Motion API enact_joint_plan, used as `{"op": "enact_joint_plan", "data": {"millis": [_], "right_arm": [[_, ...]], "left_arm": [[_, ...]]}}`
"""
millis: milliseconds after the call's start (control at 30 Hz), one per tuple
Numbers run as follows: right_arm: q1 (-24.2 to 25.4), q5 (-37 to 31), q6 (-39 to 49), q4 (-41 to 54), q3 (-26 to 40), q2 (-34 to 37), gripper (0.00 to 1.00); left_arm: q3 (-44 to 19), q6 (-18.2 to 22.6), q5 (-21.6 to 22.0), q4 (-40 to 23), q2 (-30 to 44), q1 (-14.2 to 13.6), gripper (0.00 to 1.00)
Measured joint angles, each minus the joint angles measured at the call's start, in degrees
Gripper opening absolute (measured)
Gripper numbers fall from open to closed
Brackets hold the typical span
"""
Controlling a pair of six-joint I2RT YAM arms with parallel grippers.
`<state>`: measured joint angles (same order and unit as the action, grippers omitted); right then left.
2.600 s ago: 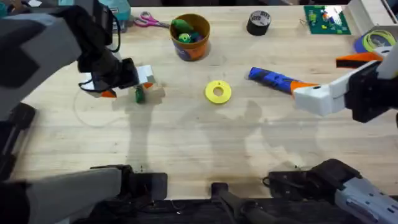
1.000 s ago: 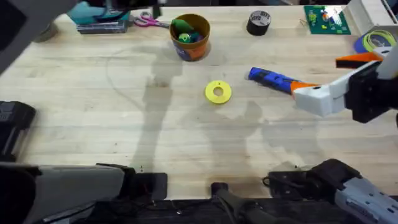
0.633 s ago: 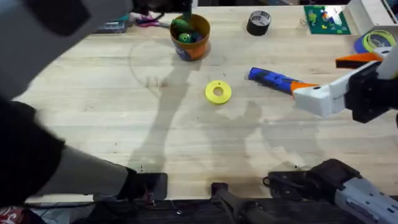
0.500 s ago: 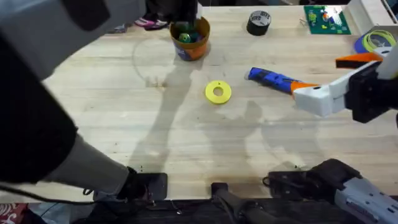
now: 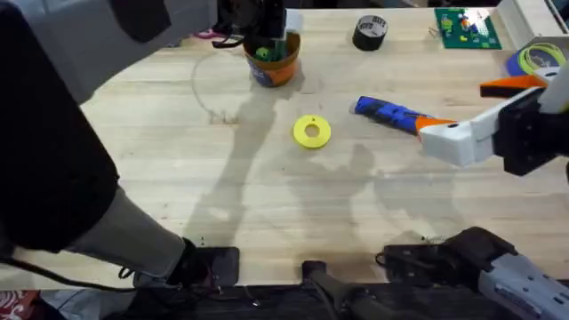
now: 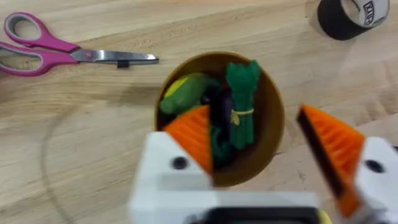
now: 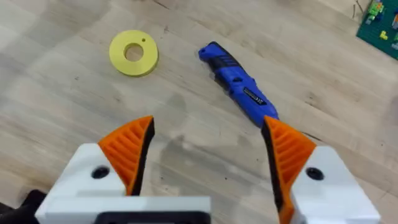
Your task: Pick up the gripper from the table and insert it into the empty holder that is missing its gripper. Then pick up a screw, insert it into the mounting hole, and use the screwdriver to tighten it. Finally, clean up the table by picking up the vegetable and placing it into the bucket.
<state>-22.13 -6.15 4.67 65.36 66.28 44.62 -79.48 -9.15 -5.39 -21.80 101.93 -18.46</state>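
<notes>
The left claw (image 6: 267, 146) is held directly above the bucket (image 6: 273, 118), with its two orange ribbed pads (image 6: 196, 137) spread wide apart. Nothing is gripped between them. One pad is seen over the bucket's dark inside, the other just outside its rim. The vegetable (image 6: 241, 102), a slim green bundle tied with a yellow band, is seen lying inside the bucket, free of both pads, beside a yellow-green toy (image 6: 183, 96) among the other contents. Pink-handled scissors (image 6: 56, 53) lie on the surface (image 6: 93, 155) near the bucket, and a black tape roll (image 6: 348, 15) stands farther off.

In the overhead view the left arm is stretched large and dark across the left side, and its claw (image 5: 267, 22) is placed over the bucket (image 5: 273, 60) at the far edge of the surface (image 5: 178, 178).

The right claw (image 7: 208, 155) is held above the surface with its orange pads (image 7: 130, 149) wide apart, and nothing is held or touched. The screwdriver (image 7: 239, 87) lies flat on the wood beyond it, and a yellow disc (image 7: 134, 53) lies beside that, apart from it. From overhead the right claw (image 5: 498, 116) is seen at the right side, with the screwdriver (image 5: 391, 113) near it and the yellow disc (image 5: 311, 131) toward the middle.
</notes>
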Motion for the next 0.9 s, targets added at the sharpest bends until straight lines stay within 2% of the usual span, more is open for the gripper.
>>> {"op": "enact_joint_plan", "data": {"millis": [33, 200, 367, 400, 433, 633, 800, 900], "right_arm": [[0.0, 0.0, 0.0, 0.0, 0.0, 0.0, 0.996], [0.0, 0.0, 0.02, 0.0, 0.0, 0.0, 0.996], [0.0, 0.0, 0.0, 0.02, 0.0, 0.0, 0.996], [0.0, 0.0, 0.0, 0.02, 0.0, 0.0, 0.996], [0.0, 0.0, 0.0, 0.02, 0.0, 0.02, 0.996], [0.0, 0.0, 0.0, 0.04, 0.0, 0.0, 0.997], [0.0, 0.0, 0.01, 0.07, 0.0, 0.0, 0.996], [0.0, 0.0, 0.0, 0.09, 0.0, 0.0, 0.997]], "left_arm": [[0.0, -0.09, 0.01, -0.02, 0.0, 0.02, 0.969], [0.02, -0.04, 0.0, -1.82, -1.36, 0.24, 0.985], [0.02, -0.04, 0.42, -8.65, -9.1, 0.51, 0.986], [0.02, -0.02, 0.64, -10.73, -11.38, 0.64, 0.986], [0.0, 0.0, 2.1, -18.48, -17.85, 1.0, 0.987], [-0.04, 0.0, 6.04, -36.51, -27.63, 1.61, 0.986], [-0.04, 0.0, 7.63, -46.73, -32.96, 1.62, 0.985], [-0.04, 0.0, 8.12, -49.85, -35.31, 1.62, 0.985]]}}
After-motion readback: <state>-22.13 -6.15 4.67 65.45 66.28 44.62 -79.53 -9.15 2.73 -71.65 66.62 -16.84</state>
